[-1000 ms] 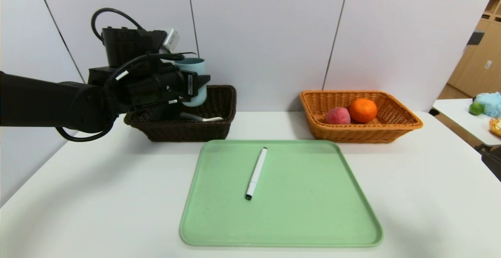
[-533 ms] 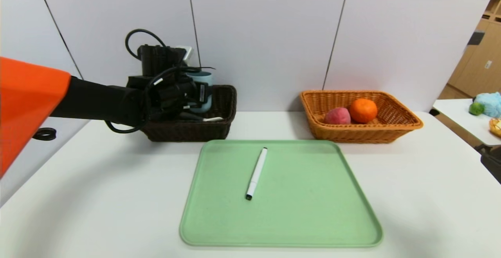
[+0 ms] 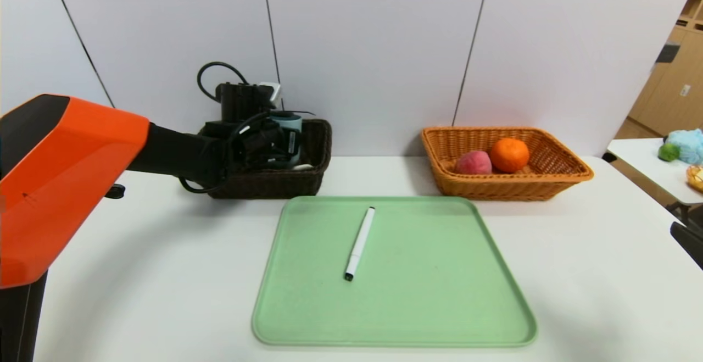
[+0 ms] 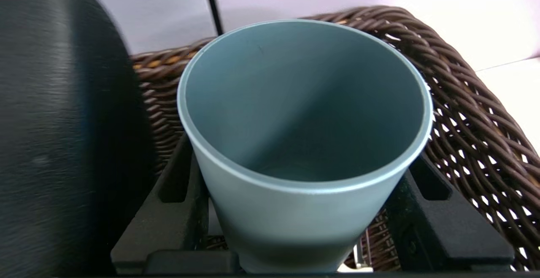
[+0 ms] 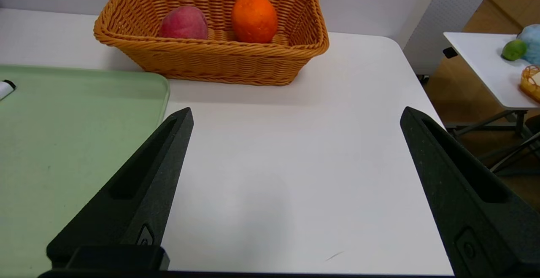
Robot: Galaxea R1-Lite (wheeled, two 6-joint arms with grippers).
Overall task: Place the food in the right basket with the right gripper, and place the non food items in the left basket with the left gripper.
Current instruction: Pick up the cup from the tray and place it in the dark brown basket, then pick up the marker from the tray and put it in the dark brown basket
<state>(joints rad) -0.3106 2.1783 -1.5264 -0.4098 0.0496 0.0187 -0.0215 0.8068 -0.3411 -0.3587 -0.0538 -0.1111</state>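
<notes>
Cup [image 4: 303,143], clamped by left gripper [image 4: 303,210], hides dark basket's [image 4: 464,113] contents.

The blue-grey cup [image 4: 303,143] stands upright, mouth open, inside the dark brown basket [image 3: 307,178] at upper left of the head view. The light orange-tan basket [image 3: 554,181] at upper right holds the bright orange [image 3: 509,155] and the pinkish-red peach [image 3: 473,162] — side by side, not touching. The slim white marker [image 3: 360,243] lies diagonally at centre frame, black tip nearest the camera — outside both baskets.
</notes>
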